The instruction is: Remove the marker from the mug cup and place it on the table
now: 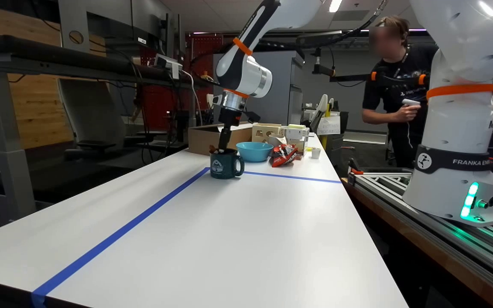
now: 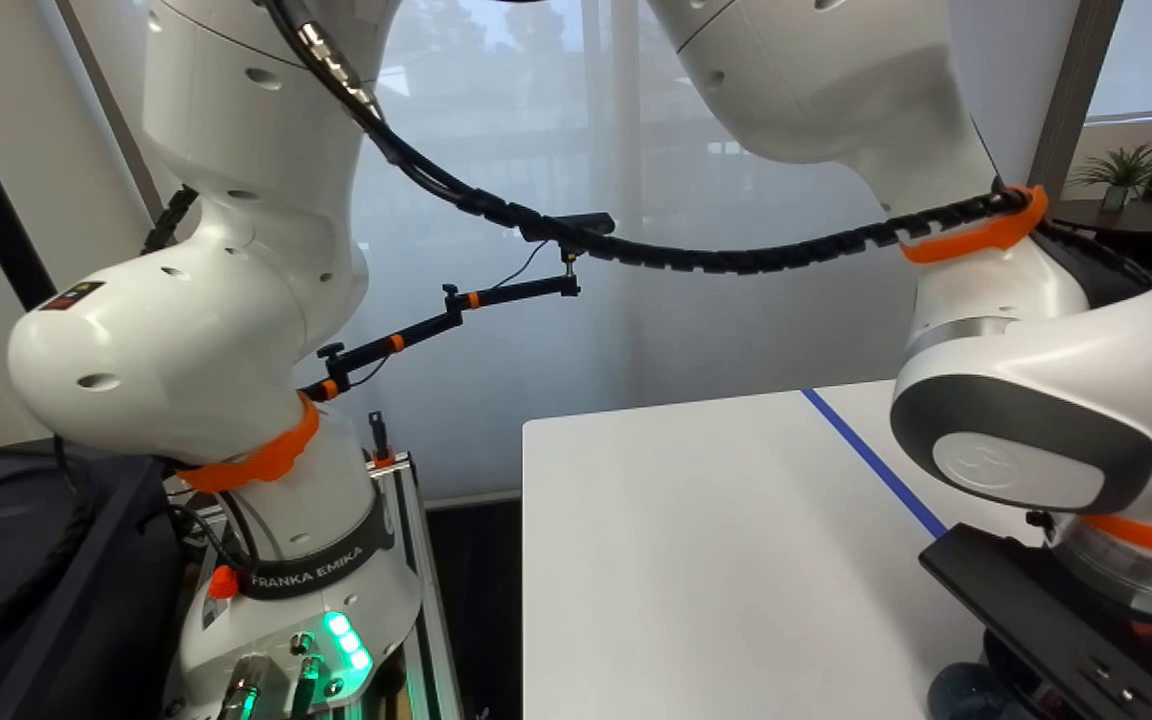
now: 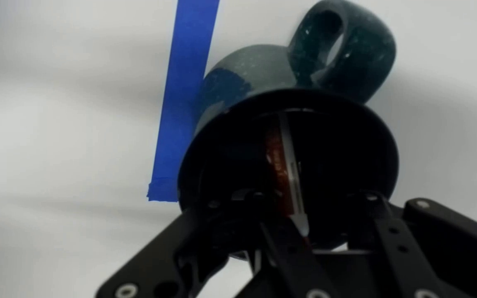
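In an exterior view the blue-taped white table [image 1: 246,239] lies broad between its near edge and the mug cup [image 1: 224,167], which stands nearer the left edge; bowl [image 1: 255,152] and box [image 1: 201,141] sit toward the far edge. The robot base [image 2: 286,620] reads "FRANKA EMIKA". At the mug cup's mouth the gripper [image 3: 314,200] is spread, the marker [image 3: 285,176] inside, showing between its fingers.

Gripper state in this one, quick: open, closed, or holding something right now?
Gripper: open, jaws apart, holding nothing that shows; the marker is in the mug cup.
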You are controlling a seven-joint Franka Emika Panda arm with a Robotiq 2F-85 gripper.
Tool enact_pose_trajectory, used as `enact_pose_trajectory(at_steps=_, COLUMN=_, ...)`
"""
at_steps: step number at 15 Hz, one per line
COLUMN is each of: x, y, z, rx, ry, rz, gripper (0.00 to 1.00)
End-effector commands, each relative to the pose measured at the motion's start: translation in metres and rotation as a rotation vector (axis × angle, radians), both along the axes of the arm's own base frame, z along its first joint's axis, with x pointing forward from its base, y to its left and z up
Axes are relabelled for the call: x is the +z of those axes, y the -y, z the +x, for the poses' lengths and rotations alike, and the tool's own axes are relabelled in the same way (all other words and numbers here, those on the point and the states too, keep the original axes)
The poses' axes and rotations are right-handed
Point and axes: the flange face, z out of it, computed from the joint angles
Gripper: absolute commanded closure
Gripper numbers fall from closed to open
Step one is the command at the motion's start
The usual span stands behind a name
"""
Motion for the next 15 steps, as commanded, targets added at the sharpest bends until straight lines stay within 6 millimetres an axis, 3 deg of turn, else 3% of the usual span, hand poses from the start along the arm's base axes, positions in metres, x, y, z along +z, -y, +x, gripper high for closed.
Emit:
enact_pose_trajectory(at_steps=1, x=0.000, y=0.004, z=0.004, rx=0.011, ry=0.008, rz=-0.012, gripper=0.94)
enact_pose_trajectory(at_steps=2, x=0.001, y=0.004, z=0.004, rx=0.011, ry=0.008, rz=-0.013, gripper=1.00)
enact_pose_trajectory(at_steps=7, x=0.017, y=0.003, z=-0.001, rx=0.000, ry=0.017, rz=-0.031, gripper=0.95)
enact_pose_trajectory(at_steps=15, x=0.084, y=-0.008, z=-0.013, rx=-0.030, ry=0.091, rz=-0.092, gripper=0.95)
